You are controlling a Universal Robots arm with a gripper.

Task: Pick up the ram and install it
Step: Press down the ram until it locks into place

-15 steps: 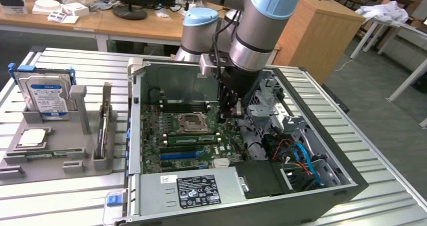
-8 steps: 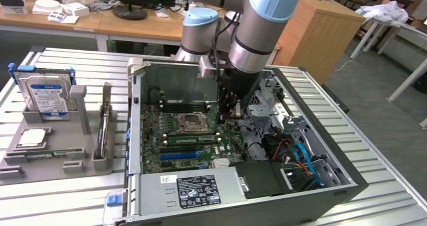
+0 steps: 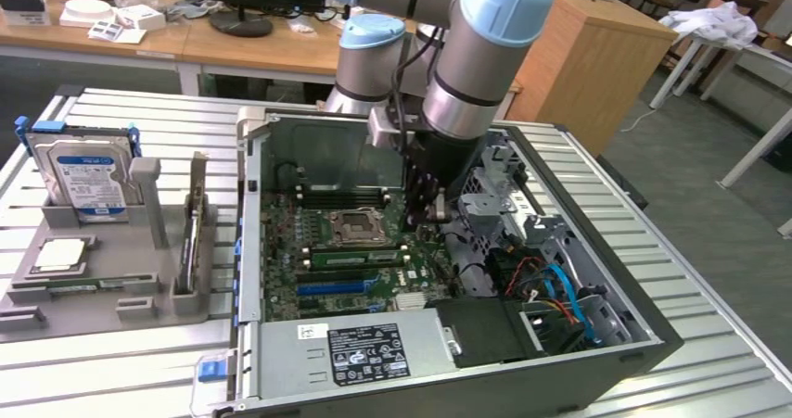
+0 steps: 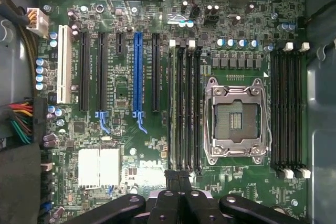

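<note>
**A:** Gripper (image 3: 428,216) position and grip?

**B:** Down inside the open computer case (image 3: 644,344). It is closed all the way with nothing held, and its tips are low over the motherboard (image 3: 287,293).

**A:** Ram (image 3: 356,256)?

**B:** It stands in a memory slot, at eight o'clock from the tips in the exterior view. The wrist view puts the closed tips right at one end of that slot bank. Whether they touch the ram I cannot tell.

**A:** Neighbours?

**B:** The CPU socket (image 3: 355,225) is at nine o'clock, just beside the ram. A second bank of black slots (image 3: 340,196) is at ten. A metal drive cage (image 3: 502,191) crowds in at three, and orange and blue cables (image 3: 563,293) lie at four. The power supply (image 3: 359,351) sits between six and seven. Well outside the case, at nine, a hard drive (image 3: 89,172) stands upright in a grey tray (image 3: 106,311).
</note>
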